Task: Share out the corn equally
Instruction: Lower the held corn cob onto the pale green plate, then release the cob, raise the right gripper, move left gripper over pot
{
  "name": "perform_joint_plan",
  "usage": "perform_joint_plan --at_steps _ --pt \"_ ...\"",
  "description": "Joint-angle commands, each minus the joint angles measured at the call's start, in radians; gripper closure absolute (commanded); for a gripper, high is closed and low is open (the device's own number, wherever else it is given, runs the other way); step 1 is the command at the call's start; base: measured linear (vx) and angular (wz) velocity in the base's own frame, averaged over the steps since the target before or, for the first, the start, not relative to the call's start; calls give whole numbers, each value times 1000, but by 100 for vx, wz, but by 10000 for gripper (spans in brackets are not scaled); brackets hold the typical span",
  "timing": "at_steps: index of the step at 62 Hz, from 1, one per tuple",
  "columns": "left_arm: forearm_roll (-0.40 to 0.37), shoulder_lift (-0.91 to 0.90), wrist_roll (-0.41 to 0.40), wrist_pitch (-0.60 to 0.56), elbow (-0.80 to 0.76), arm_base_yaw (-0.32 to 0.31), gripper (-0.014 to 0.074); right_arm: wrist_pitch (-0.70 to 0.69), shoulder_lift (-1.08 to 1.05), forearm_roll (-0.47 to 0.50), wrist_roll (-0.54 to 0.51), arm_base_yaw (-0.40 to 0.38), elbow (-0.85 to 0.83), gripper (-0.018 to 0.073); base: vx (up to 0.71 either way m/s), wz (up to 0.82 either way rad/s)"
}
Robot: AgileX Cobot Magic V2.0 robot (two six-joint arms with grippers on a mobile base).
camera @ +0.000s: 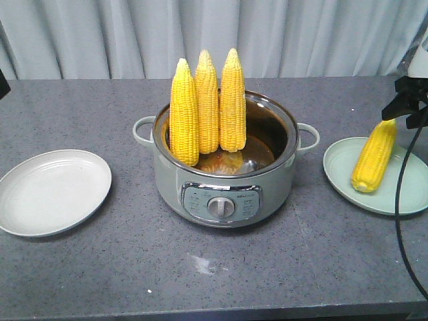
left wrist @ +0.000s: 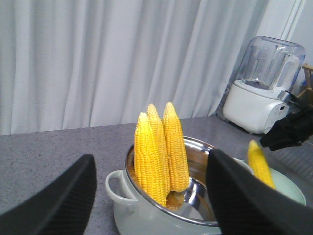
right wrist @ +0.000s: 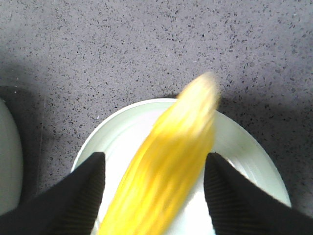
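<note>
Grey speckled tabletop (camera: 100, 107). Three bright yellow corn cobs (camera: 207, 100) stood in the pale-green cooker pot (camera: 221, 194). The fourth cob (camera: 374, 157) leaned on the mint plate (camera: 408, 200) between the right end effector (right wrist: 155, 161)'s wide fingers. Left end effector (left wrist: 151, 156) gaped empty, eyeing the pot for the next pick, I guess.

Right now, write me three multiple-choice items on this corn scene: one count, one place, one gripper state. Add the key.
1. How many cobs stand in the pot? A. one B. two C. three
2. Where is the fourth cob? A. flat on the table top B. on the green plate C. across the pot's rim
3. The left gripper is: A. open and empty B. shut on a cob C. shut on the pot's handle
Key: C, three tips rise side by side above the rim; B, its lower end sits on that plate; A, its fingers are spread wide with nothing held.
</note>
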Motion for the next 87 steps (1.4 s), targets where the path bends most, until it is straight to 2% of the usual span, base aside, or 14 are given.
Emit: perform_joint_plan --at_steps 1,12,19,24,30,35,41,46,50,53,59,74,82,87 --pt "-47 3 0 -16 -34 -2 137 42 -57 28 -3 -5 -24 104 0 0" --pt "-47 3 0 -16 -34 -2 137 42 -57 33 -2 -5 -24 103 0 0" --pt "-47 3 0 -15 -34 -2 137 44 -62 85 -2 -5 -24 109 0 0" --pt "-47 3 0 -12 -34 -2 137 44 -84 139 -13 -5 -24 150 0 0" --pt "-47 3 0 -2 -34 -2 137 44 -132 219 -68 -5 -24 267 0 0" --pt "-47 3 0 7 -34 -2 137 43 -188 273 -121 -5 -24 414 0 0" --pt "-50 3 0 11 -34 -2 137 44 -264 292 -146 -5 -24 575 0 0" --pt "-56 3 0 23 -34 -2 137 44 -355 312 -146 -5 -24 569 0 0" --pt "-97 4 0 28 -34 -2 137 44 -431 338 -154 -5 -24 568 0 0" --pt "-160 22 1 27 -44 -2 137 44 -505 348 -171 -5 -24 568 0 0" --pt "-178 85 3 42 -108 -2 137 44 -611 345 -185 -5 -24 568 0 0" --pt "-151 389 -6 213 -438 -2 133 44 -761 295 -193 -5 -24 568 0 0" --pt "-152 583 -83 325 -650 -3 92 44 -777 287 -192 -5 -24 568 0 0" --pt "-151 682 -111 342 -763 -25 57 44 -777 288 -191 -5 -19 568 0 0"
